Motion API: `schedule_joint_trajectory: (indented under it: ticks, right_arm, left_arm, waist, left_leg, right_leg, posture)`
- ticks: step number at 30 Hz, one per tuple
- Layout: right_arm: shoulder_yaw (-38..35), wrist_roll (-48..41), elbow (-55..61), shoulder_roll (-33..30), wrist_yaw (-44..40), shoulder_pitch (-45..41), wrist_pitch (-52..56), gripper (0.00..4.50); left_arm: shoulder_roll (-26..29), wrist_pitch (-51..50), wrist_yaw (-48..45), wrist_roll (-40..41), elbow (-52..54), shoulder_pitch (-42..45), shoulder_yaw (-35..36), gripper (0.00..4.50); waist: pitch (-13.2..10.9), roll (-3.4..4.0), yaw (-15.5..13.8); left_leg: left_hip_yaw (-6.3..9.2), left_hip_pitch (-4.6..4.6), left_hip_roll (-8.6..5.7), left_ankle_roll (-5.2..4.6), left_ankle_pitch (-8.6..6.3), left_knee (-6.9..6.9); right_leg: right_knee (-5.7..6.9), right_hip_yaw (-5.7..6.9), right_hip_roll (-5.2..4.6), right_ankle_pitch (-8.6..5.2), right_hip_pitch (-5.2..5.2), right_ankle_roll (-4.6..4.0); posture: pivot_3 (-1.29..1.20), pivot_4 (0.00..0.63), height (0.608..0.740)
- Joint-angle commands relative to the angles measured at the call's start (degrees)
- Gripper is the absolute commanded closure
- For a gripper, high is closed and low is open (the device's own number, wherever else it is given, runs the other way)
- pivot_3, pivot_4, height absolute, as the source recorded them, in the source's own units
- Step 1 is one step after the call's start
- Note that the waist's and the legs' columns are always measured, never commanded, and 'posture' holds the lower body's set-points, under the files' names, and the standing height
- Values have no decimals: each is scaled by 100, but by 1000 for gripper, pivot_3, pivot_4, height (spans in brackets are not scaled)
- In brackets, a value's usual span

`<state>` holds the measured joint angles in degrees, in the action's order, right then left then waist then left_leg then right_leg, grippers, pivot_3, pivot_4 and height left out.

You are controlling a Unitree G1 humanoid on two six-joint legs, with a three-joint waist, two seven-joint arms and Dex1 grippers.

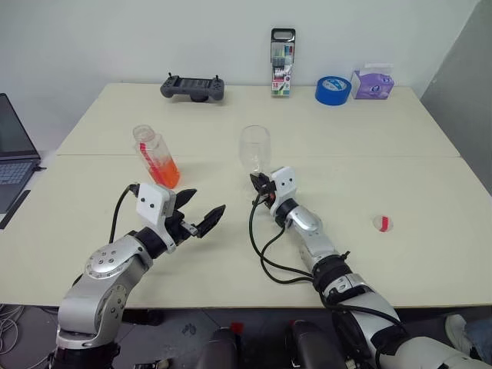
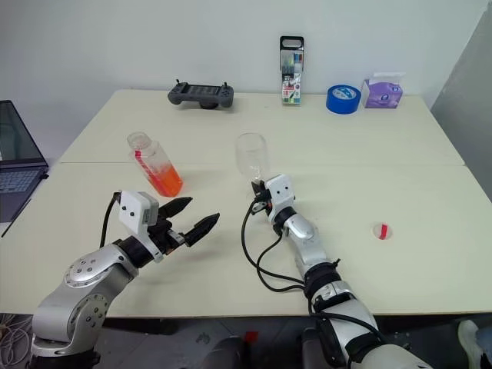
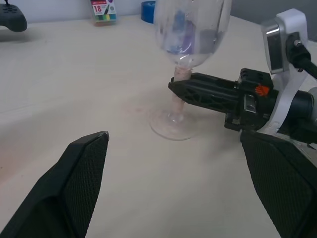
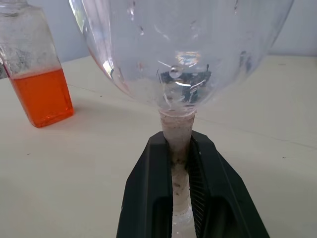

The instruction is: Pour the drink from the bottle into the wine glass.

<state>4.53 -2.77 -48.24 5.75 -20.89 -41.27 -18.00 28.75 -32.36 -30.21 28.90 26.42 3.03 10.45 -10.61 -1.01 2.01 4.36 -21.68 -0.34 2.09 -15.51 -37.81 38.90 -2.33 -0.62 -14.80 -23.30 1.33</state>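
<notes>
The left gripper [image 1: 201, 214] hangs low over the near tabletop [image 1: 400, 146] with its 2 black fingers spread wide, holding nothing, pointing across toward the glass. Just beyond it to the left stands the bottle [image 1: 156, 157], uncapped, with the drink [image 1: 164, 172] filling roughly its lower half; it looks tilted in the head views. Its red-and-white cap [image 1: 382, 223] lies well apart on the right of the tabletop.

The right gripper [image 4: 181, 163] is pressed together on the stem of the wine glass [image 1: 255, 148], just under the empty bowl — the foot rests on the tabletop at about the middle.

The likely next step is for the left gripper to take the bottle. The risks, as I judge them:
- An open bottle nudged by 1 spread finger could tip and spill the drink before it is gripped.
- The bottle's mouth must meet a narrow rim; a fast tilt would send liquid past the bowl.
- The pinch on the thin stem is slim, so a knock from the bottle's neck could swing or topple the glass.

Open room is good between bottle and glass and across the right side. Farther back, along the far edge by the wall, sit a game controller [image 1: 193, 87], a marker pack [image 1: 282, 63], a blue tape roll [image 1: 333, 90] and a purple tissue pack [image 1: 372, 83]. A laptop [image 1: 14, 157] sits off the left edge.
</notes>
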Motion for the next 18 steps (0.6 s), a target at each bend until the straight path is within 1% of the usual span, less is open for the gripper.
schedule_joint_trajectory:
  ticks: [1, 6, 8, 10, 11, 18]
  right_arm:
    - [7, 38, -128, -36, -38, 127, 359, 4338]
    - [37, 83, -28, -77, -24, 160, 377, 4338]
    - [37, 80, 16, -90, -26, 179, 383, 3614]
    - [41, 82, 52, -97, -26, 195, 403, 3172]
    - [43, 93, 68, -105, -22, 204, 412, 2761]
    - [82, 184, 382, -151, -34, 342, 500, 260]
  left_arm:
    - [48, 150, -37, -34, 64, 82, 15, 0]
    - [35, 194, -70, -120, -32, 25, -11, 0]
    - [18, 229, -88, -164, -100, 9, -23, 0]
    - [6, 258, -94, -187, -152, 0, -27, 0]
    - [3, 278, -98, -200, -182, -7, -32, 0]
    - [-30, 471, -111, -243, -453, -241, 83, 0]
  waist:
    - [0, 0, 0]
    - [0, 0, 0]
    - [0, 0, 0]
    - [0, 0, -3]
    - [-1, 1, -5]
    - [-2, 1, 2]
  left_leg:
    - [0, 0, 0, 0, 0, 0]
    - [0, 0, 0, 0, 0, 0]
    - [0, 0, 0, 0, 0, 0]
    - [1, 0, 0, 0, 0, 0]
    - [3, -4, 0, 0, 0, 0]
    - [1, -9, 2, 0, 0, 2]
  right_leg:
    - [0, 0, 0, 0, 0, 0]
    - [0, 0, 0, 0, 0, 0]
    - [0, 0, 0, 0, 0, 0]
    - [0, 0, 0, 0, 0, 0]
    - [-2, 3, 0, 0, -1, 0]
    - [-3, 0, -14, 0, -9, 0]
  posture:
    - [0, 150, 740]
    - [0, 150, 740]
    - [0, 150, 740]
    - [0, 150, 740]
    - [0, 150, 740]
    - [0, 150, 740]
